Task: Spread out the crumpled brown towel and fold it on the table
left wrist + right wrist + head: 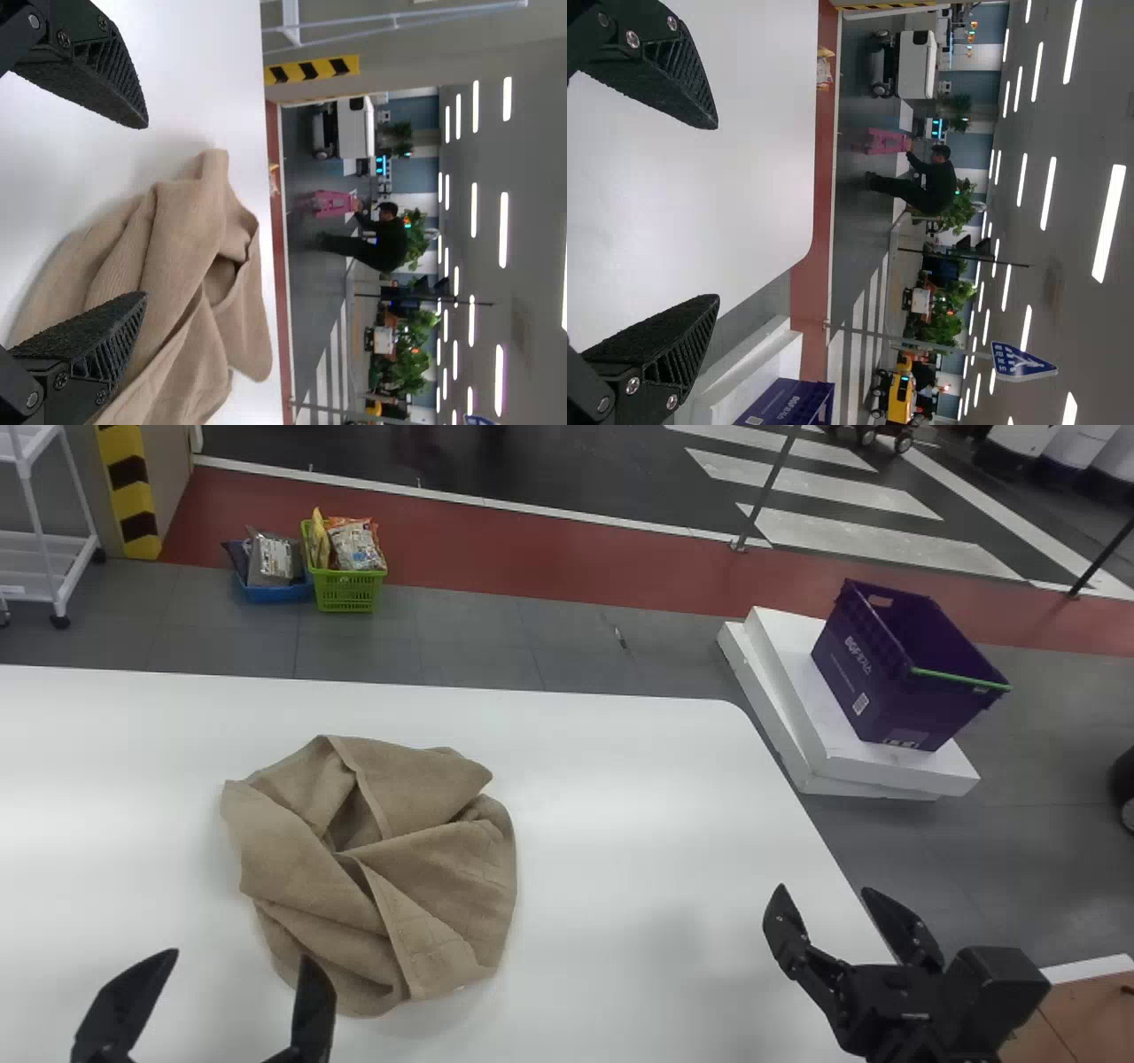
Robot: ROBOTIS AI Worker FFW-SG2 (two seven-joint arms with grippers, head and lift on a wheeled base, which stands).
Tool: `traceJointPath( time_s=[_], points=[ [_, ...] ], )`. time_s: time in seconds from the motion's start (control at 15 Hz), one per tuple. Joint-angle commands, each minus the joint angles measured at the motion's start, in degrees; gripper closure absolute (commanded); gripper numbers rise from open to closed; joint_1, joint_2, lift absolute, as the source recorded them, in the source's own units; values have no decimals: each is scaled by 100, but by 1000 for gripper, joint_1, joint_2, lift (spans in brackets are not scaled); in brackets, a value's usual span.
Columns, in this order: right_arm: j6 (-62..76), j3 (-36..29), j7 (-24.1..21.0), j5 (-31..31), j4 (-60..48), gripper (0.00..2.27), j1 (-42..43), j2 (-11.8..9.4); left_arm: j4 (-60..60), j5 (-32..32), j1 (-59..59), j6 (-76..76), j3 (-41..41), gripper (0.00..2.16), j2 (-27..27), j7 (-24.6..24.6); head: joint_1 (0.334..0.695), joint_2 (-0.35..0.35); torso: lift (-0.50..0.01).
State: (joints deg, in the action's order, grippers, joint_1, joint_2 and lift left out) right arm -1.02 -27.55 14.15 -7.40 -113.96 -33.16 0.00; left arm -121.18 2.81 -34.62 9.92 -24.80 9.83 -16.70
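My black left gripper (pixel 238 957) and black right gripper (pixel 825 890) hang, fingers apart, at a smooth white table (pixel 620 779) bearing the crumpled brown cloth towel (pixel 301 868).

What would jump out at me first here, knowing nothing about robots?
Probably the crumpled brown towel, heaped left of centre on the white table. Next, two pairs of black jaws, both open: the left pair by the towel's near side, the right pair at the table's right edge. Beyond that edge, a purple crate sits on white slabs.

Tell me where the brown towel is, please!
In the head view, the crumpled brown towel lies left of centre on the white table, by the left tool.
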Motion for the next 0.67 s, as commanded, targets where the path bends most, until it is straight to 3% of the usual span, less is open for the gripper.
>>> traceJointPath(
  time_s=[0.0, 0.33, 0.6],
  points=[
    [0, 48, 0, -7, 14, 130, 20, 5, -539, -298, -115, 674, -218, 154, 169, 8, 695, -350, -127],
    [106, 74, 53, -34, 102, 130, 38, 5, -802, -905, 236, 1922, -438, 154, 116, 659, 695, -350, -127],
    [229, 118, 132, -51, 172, 144, 29, 5, -547, -1362, 1019, 2520, -675, 157, 37, 729, 695, -350, -127]
  ],
)
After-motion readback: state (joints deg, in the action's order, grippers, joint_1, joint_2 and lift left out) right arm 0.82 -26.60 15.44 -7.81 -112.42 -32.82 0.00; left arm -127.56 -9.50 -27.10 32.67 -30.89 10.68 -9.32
